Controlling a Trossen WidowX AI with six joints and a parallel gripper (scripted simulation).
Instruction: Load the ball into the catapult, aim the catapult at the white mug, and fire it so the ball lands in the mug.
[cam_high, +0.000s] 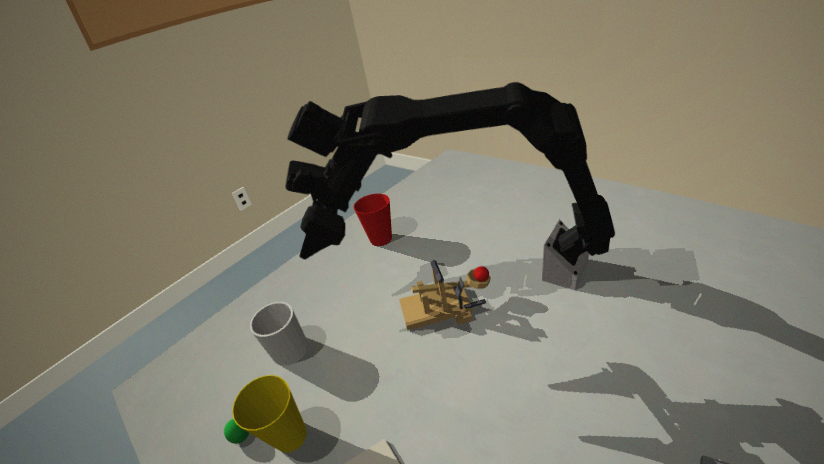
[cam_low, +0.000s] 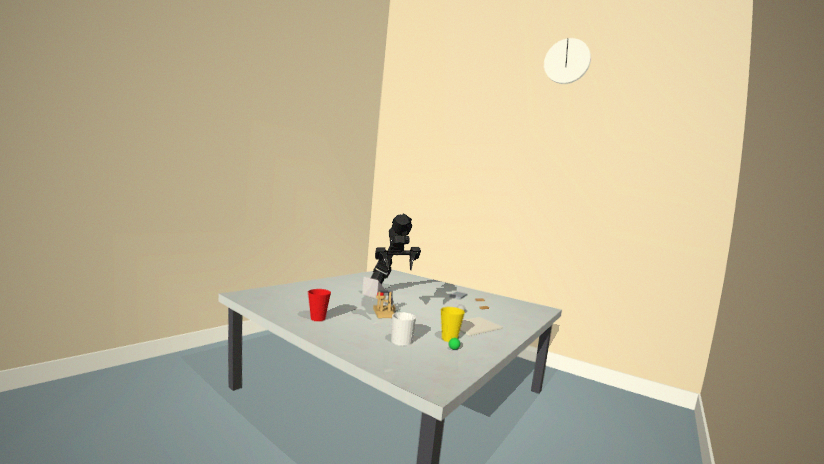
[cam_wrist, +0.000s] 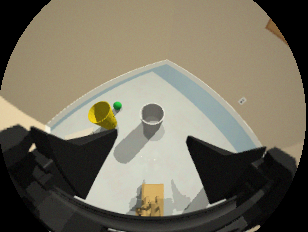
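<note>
The red ball (cam_high: 480, 273) (cam_low: 380, 293) sits in the cup at the end of the catapult's lowered throwing arm. The wooden catapult (cam_high: 416, 311) (cam_low: 384, 314) (cam_wrist: 153, 193) stands on the table, its cup end towards the robot's base. The white mug (cam_high: 283, 340) (cam_low: 403, 329) (cam_wrist: 152, 117) stands upright, looking grey in the top view, and in the wrist view lies roughly straight ahead of the catapult's flat front. My gripper (cam_low: 399, 266) (cam_wrist: 153, 136) is wide open and empty, high above the table. The ball is out of sight in the wrist view.
A red cup (cam_high: 375, 223) (cam_low: 318, 305) stands to one side of the catapult. A yellow cup (cam_high: 275, 420) (cam_low: 451, 324) (cam_wrist: 103, 116) stands near the mug, with a green ball (cam_high: 236, 431) (cam_low: 454, 343) (cam_wrist: 117, 106) beside it. A flat beige board (cam_low: 483, 326) lies near the yellow cup.
</note>
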